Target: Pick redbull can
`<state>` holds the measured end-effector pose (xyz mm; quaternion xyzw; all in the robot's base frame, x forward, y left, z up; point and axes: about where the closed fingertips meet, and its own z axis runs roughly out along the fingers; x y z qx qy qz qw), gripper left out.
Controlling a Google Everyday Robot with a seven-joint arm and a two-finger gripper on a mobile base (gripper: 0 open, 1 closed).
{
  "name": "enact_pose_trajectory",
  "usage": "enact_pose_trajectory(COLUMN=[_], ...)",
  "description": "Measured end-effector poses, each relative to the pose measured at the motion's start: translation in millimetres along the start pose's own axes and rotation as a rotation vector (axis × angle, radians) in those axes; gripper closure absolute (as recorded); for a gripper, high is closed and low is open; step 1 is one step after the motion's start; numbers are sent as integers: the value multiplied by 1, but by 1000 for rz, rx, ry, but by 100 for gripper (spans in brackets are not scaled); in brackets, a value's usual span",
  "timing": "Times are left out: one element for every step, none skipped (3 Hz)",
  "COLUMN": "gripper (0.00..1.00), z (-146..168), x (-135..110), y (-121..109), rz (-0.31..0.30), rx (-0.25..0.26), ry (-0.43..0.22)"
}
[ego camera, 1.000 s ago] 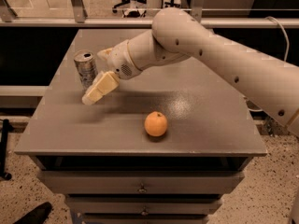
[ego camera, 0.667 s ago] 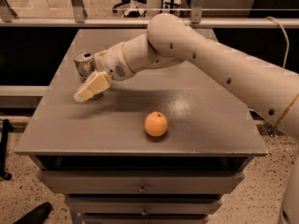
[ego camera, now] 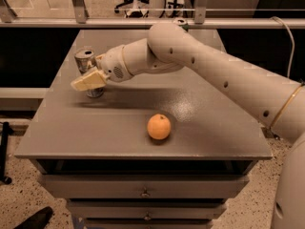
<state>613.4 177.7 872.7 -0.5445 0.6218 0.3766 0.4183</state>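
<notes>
The redbull can [ego camera: 86, 61] is a slim silver-grey can with a shiny top, standing upright near the table's left edge. My gripper [ego camera: 85, 76] is at the can, reaching in from the right. One cream finger [ego camera: 88, 80] crosses in front of the can's lower half, and the other sits behind the can, mostly hidden. The jaws stand apart with the can between them. The can's base [ego camera: 95, 93] still rests on the table.
An orange [ego camera: 158, 126] lies near the table's front edge, right of the gripper. The grey table [ego camera: 205, 128] stands on a drawer unit [ego camera: 143, 192]. My arm [ego camera: 214, 75] spans the table from the right. A glass railing [ego camera: 143, 13] runs behind.
My gripper has moved left, from just right of the can to around it. The can and the orange have not moved.
</notes>
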Motion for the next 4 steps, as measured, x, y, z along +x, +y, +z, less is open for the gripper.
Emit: enact_pose_trajectory(gripper=[85,100,100,100], z=[-9,-33,-68,-71], x=[-12,-37,-69,-74], y=[-10,-19,-28,-29], rz=[-6,-52,-121,-128], rx=[21,59,101,106], ry=[-40,-87,-128,-135])
